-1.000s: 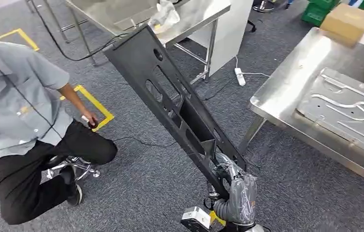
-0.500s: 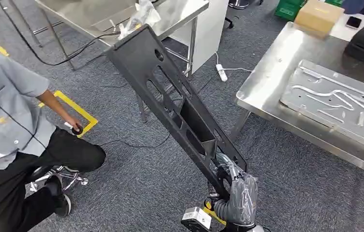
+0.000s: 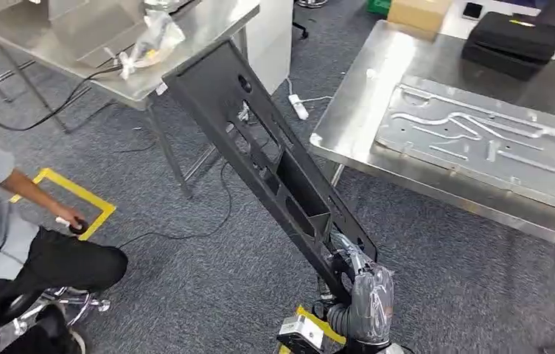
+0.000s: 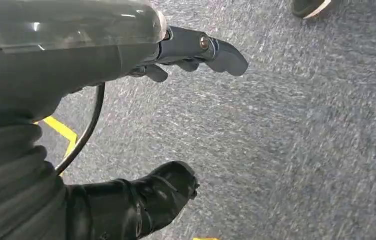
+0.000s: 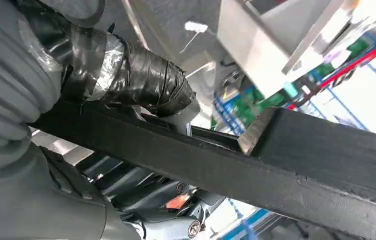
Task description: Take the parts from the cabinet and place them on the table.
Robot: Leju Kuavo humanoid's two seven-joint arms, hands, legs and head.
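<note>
At nine o'clock in the head view a person in a grey shirt and black trousers (image 3: 9, 251) sits on a low wheeled stool on the grey carpet (image 3: 208, 287). The left hand (image 4: 126, 125) hangs above that carpet, thumb and fingers apart, holding nothing. From six o'clock the right hand (image 3: 362, 291) grips the low end of the long black perforated plastic panel (image 3: 259, 155), which slants up toward eleven o'clock. At two o'clock a steel table (image 3: 348, 118) bears a pressed grey metal sheet (image 3: 480, 140).

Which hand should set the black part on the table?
Right. The right hand already grips the long black part, with the steel table on its side; the left hand hangs empty over carpet.
</note>
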